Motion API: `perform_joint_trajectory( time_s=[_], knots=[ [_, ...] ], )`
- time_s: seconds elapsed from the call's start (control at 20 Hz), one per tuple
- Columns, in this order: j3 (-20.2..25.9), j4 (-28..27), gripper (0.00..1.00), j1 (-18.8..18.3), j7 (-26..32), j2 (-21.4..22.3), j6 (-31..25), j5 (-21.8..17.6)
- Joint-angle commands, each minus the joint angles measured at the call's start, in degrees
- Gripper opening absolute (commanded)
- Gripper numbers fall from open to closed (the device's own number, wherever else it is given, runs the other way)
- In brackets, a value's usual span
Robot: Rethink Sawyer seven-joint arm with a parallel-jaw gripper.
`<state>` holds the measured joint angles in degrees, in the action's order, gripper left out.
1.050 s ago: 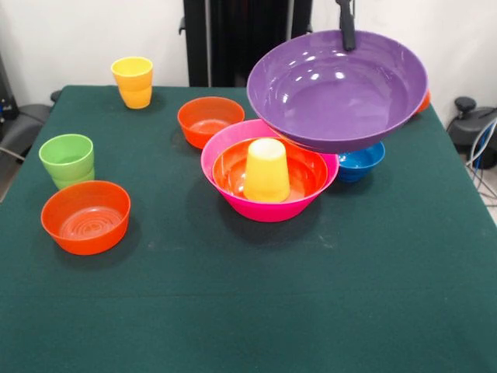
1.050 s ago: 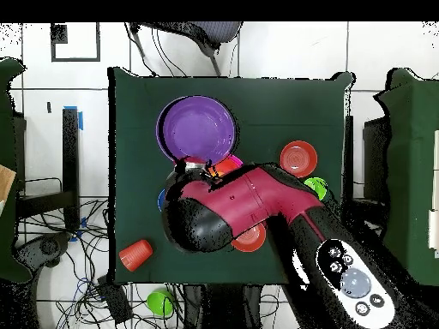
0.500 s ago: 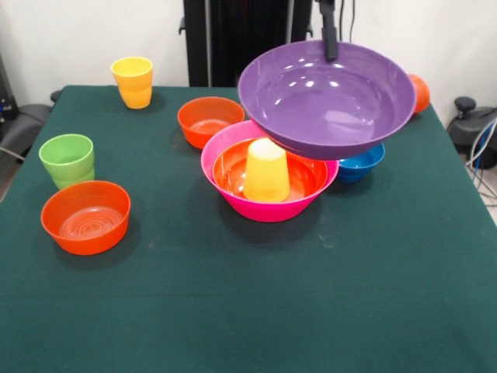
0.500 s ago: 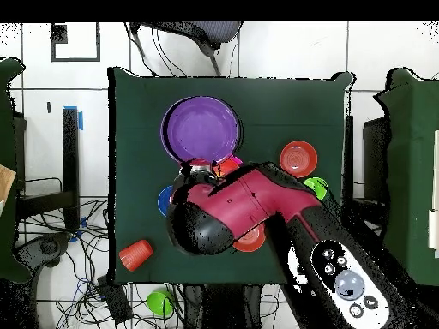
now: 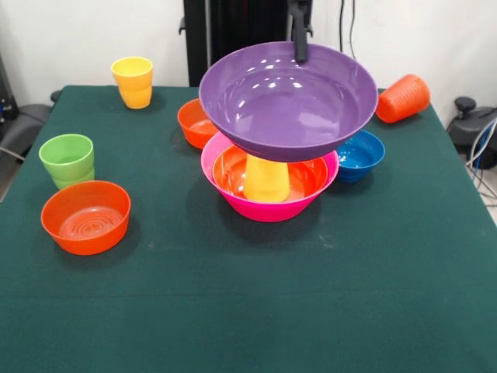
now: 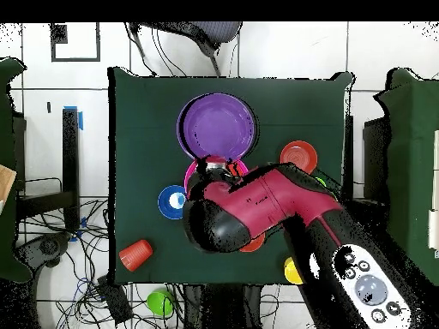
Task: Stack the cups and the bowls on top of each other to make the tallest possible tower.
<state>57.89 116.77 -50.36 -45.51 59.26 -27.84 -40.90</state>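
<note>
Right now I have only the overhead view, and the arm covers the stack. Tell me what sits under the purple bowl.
Observer: An upside-down yellow cup stands in the large orange bowl, which is nested in the pink bowl.
Operator: Give me the purple bowl's clearance over that cup.
Observer: The purple bowl hangs over the stack, its underside hiding the cup's top. I cannot tell whether they touch.
Operator: Report the grip.
Observer: The gripper is clamped on the purple bowl's rim, on the robot's side.
</note>
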Motion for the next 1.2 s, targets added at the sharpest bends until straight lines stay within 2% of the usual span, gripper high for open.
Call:
perform_joint_trajectory(
  time_s=[0.05, 0.3, 0.65, 0.95, 1.2],
  knots=[
    [1.5, -2.4, 0.0, -0.6, 11.5, -4.4, -5.3, -5.7],
    [0.9, -2.4, 0.0, -0.5, 10.4, -5.4, -4.6, -7.2],
    [-1.8, -1.3, 0.0, 2.4, 5.7, -6.0, -5.7, -8.5],
    [-2.1, 0.9, 0.0, 2.2, 4.0, -5.4, -4.1, -9.4],
    [-1.0, 3.4, 0.0, 0.8, 4.9, -5.2, -4.7, -7.9]
  ],
)
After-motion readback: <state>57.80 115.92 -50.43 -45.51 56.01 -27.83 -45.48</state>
